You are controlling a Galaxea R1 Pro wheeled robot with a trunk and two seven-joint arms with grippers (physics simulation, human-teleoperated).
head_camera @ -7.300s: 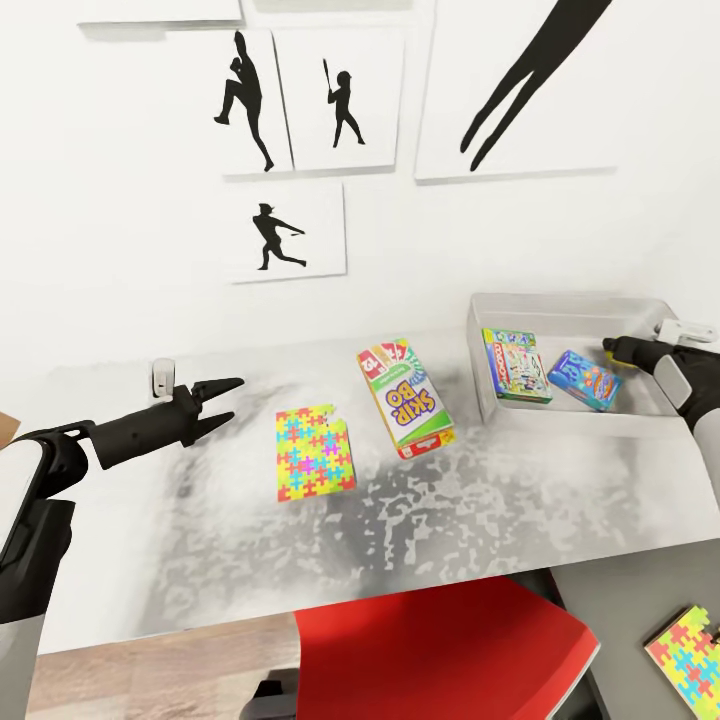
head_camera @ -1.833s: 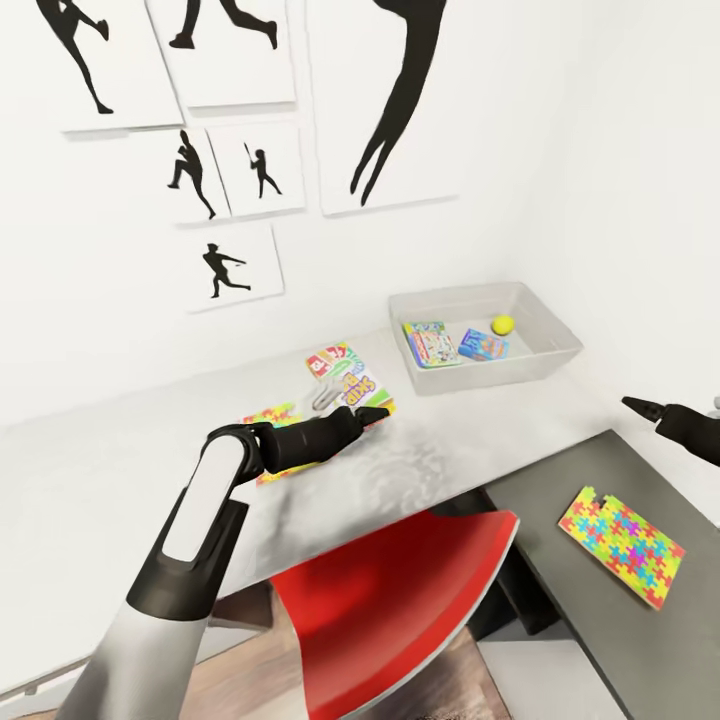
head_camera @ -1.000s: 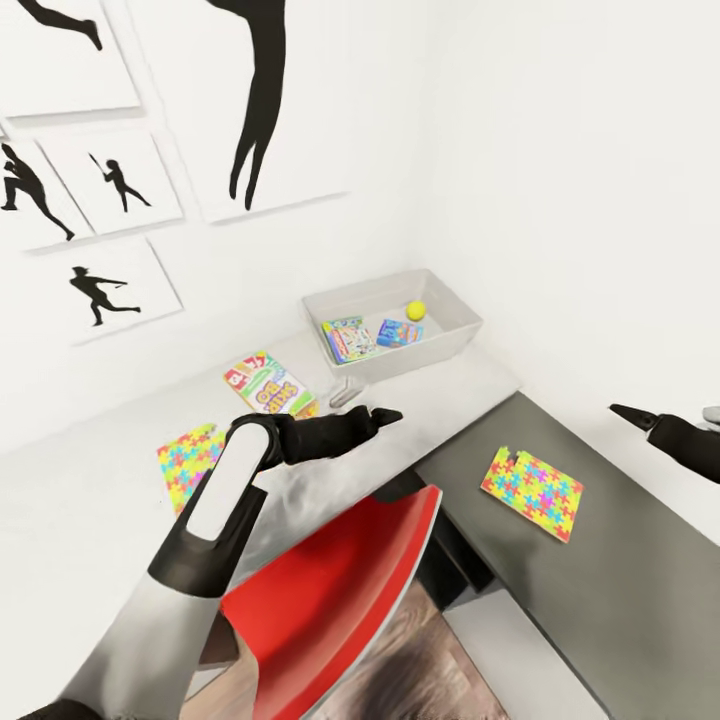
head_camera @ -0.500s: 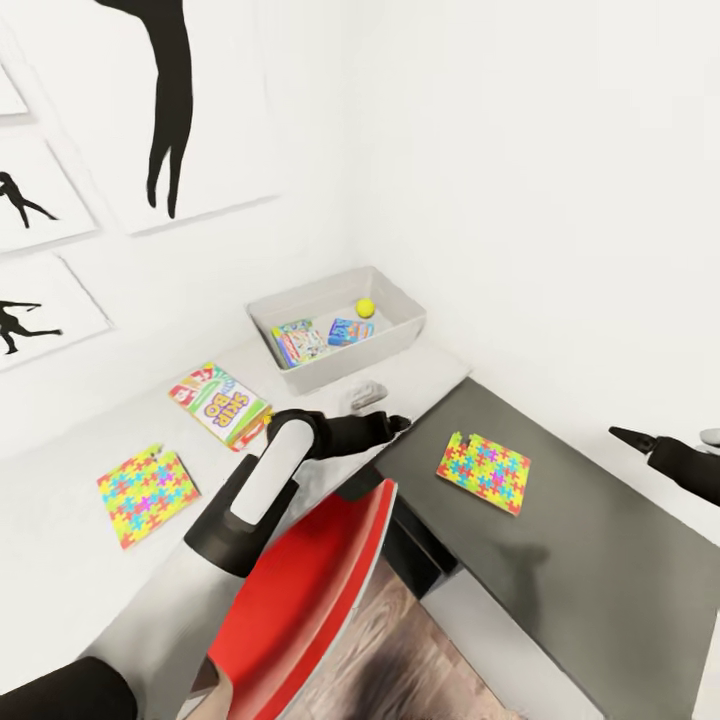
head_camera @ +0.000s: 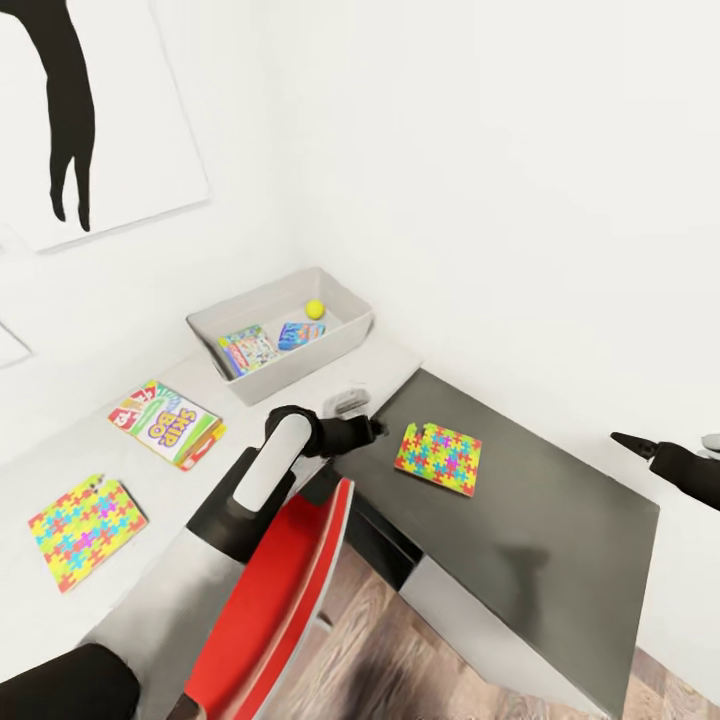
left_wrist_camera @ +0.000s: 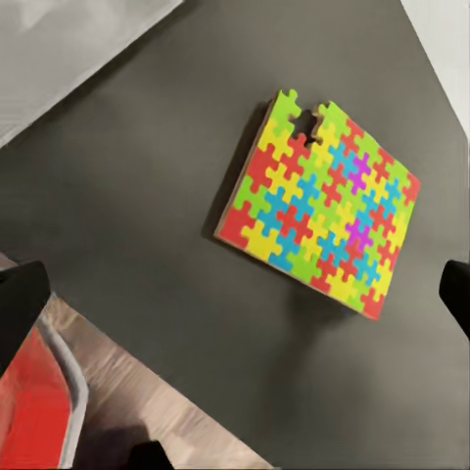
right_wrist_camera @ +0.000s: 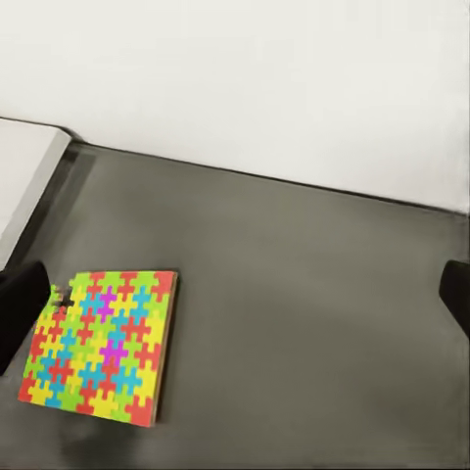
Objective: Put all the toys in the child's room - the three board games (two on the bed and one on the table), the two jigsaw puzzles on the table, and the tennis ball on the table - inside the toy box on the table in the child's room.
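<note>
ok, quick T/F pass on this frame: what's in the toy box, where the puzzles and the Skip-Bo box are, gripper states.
1. The tennis ball lies inside the toy box. True.
2. The Skip-Bo box is in the toy box. False: it lies on the pale desk top, outside the box.
3. One jigsaw puzzle lies on the dark corner section. True.
4. The left gripper holds that puzzle. False: it is open beside the puzzle and holds nothing.
5. Both puzzles are on the dark section. False: the other puzzle lies on the pale top.
6. The right gripper holds nothing. True.
</note>
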